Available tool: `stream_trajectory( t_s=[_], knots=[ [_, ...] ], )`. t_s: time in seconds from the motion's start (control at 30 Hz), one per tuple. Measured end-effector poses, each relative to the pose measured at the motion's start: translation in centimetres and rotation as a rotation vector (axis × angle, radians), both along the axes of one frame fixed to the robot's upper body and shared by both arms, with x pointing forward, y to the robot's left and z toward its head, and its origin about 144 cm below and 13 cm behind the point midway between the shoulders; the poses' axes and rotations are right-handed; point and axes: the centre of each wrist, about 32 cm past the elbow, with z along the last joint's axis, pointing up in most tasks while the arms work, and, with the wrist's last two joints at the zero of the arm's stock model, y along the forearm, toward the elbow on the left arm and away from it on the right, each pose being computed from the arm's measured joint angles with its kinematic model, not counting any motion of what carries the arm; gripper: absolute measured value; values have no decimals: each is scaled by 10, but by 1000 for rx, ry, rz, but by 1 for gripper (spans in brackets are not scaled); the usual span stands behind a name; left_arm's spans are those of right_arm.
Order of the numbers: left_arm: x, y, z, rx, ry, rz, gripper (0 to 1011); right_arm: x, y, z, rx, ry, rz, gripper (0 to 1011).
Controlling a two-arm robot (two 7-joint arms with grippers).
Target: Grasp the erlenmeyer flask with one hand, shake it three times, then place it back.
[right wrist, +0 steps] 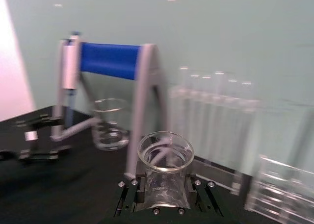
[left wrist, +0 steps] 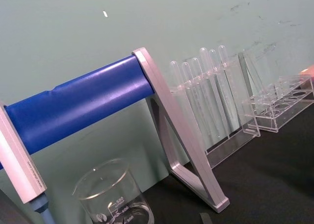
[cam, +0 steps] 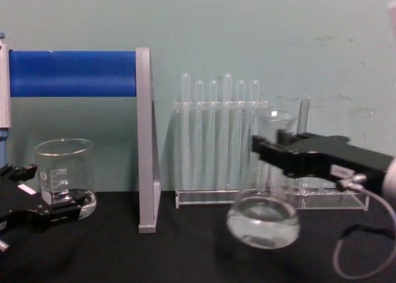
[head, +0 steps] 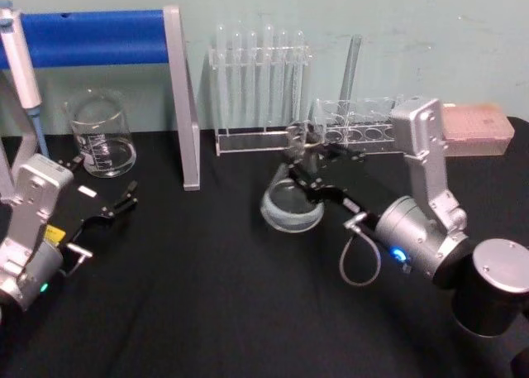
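The clear glass conical erlenmeyer flask [cam: 263,221], round-based, hangs tilted above the black bench [head: 207,303], its narrow neck clamped by the black right hand [cam: 267,148]; the left hand [head: 116,206] rests open.

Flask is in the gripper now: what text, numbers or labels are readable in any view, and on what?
"400" and "300": graduations on the beaker, left wrist view; the number above looks like "500", uncertain.
Print along the pipette: too small to read.
Any mark on the erlenmeyer flask, held at its neck by the right gripper: blurred.
White tag on the idle left gripper, near the beaker: unreadable.
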Motion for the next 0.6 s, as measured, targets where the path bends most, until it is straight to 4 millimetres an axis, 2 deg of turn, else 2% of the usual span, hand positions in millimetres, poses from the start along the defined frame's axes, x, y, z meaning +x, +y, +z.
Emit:
stream_trajectory(
  t_s=[0.5,0.6],
  knots=[
    [0,0,0,0,0,0,1001,-11,-48,4,-43,-7,-376,456],
    [0,0,0,0,0,0,1001,-12,-52,4,-44,-5,-411,457]
  ],
)
